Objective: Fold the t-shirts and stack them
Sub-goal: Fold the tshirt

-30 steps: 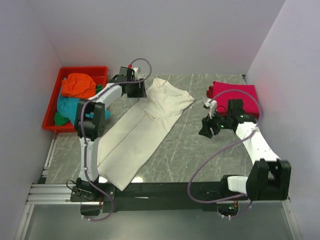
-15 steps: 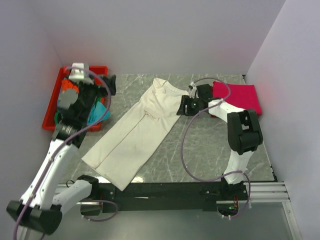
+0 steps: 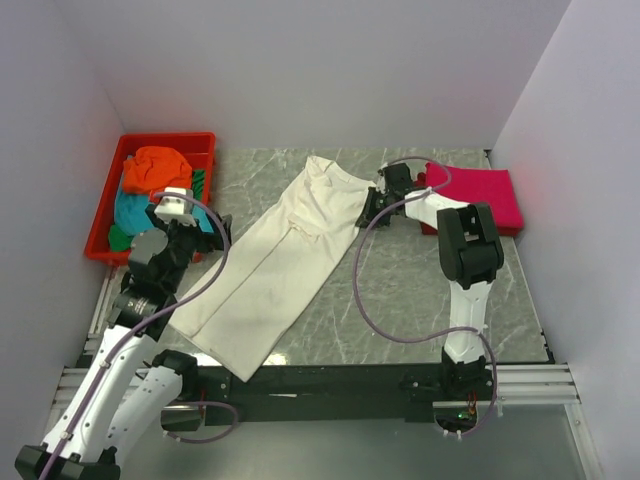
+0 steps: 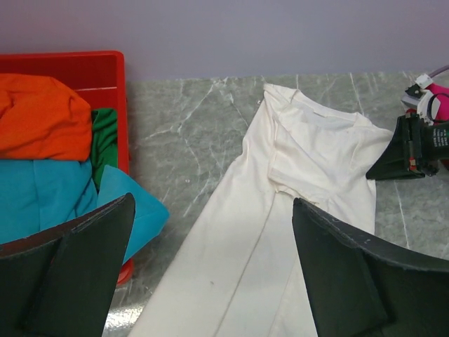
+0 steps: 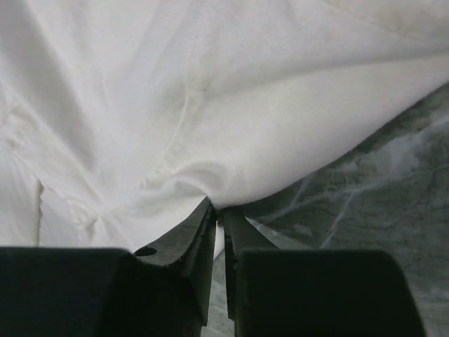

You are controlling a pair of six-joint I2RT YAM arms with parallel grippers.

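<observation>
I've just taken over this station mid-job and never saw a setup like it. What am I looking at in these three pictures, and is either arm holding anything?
Two robot arms are bolted at the near edge of a grey marble-look table. The wide picture looks down from above and behind them; the other two come from a camera on each wrist, so the dark shapes at the bottom are that arm's own fingers. A long cream-white t-shirt lies spread across the middle. The right gripper is shut on its right edge. The left gripper is open and holds nothing, beside the red tray, which holds an orange t-shirt, a teal t-shirt and some green cloth. A folded magenta-pink t-shirt lies at the far right.
</observation>
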